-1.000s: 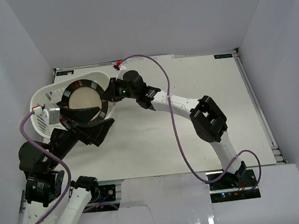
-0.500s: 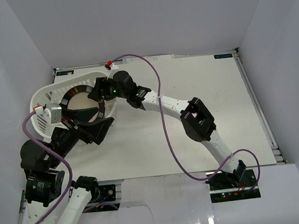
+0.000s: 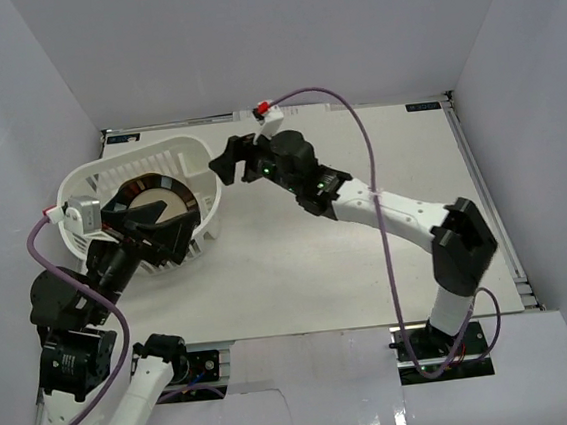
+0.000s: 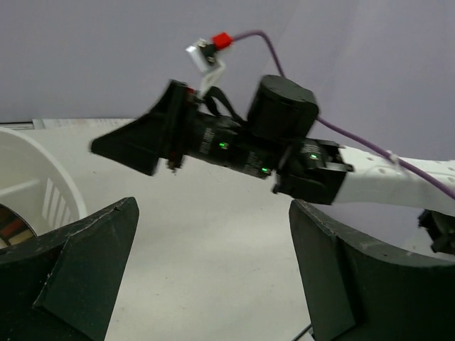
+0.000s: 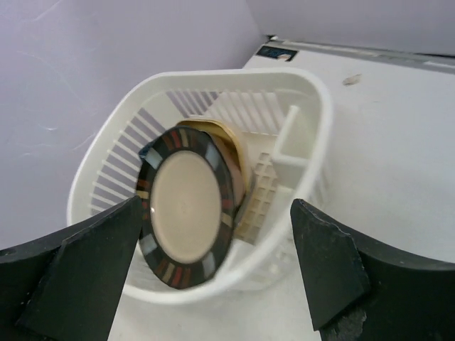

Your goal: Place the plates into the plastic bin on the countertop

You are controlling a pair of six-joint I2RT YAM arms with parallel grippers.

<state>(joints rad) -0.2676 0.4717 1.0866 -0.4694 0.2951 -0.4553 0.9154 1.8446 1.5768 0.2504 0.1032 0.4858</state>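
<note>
Right pincer (image 3: 222, 161): fingers spread, nothing between them. It sits just off the plastic bin (image 3: 179, 145), apart from the rim, on the side facing mid-tabletop (image 3: 368, 255).
Its wrist view: right pincer (image 5: 213, 280) looks straight into the bin (image 5: 213, 77), which is ahead of and below the fingertips. The black-rimmed beige plate (image 5: 186, 206) stands on edge inside, face towards this pincer, slightly left of the pincer's centre line. A tan plate (image 5: 229, 145) stands right behind it, mostly hidden. I can't tell if the two touch.

Left pincer (image 3: 165, 230): also spread and empty. From above it hangs over the near half of the bin, and its fingers cover the lower part of the black-rimmed plate (image 3: 155, 179). Height above the plate is unclear.
Its wrist view: left pincer (image 4: 213, 284) has only bare tabletop (image 4: 213, 234) between the fingers. The bin wall (image 4: 32, 170) is off its left finger, and the right pincer (image 4: 135, 142) is ahead and above, pointing left across the view.

No plates show on the tabletop outside the bin. Only these two show inside.
</note>
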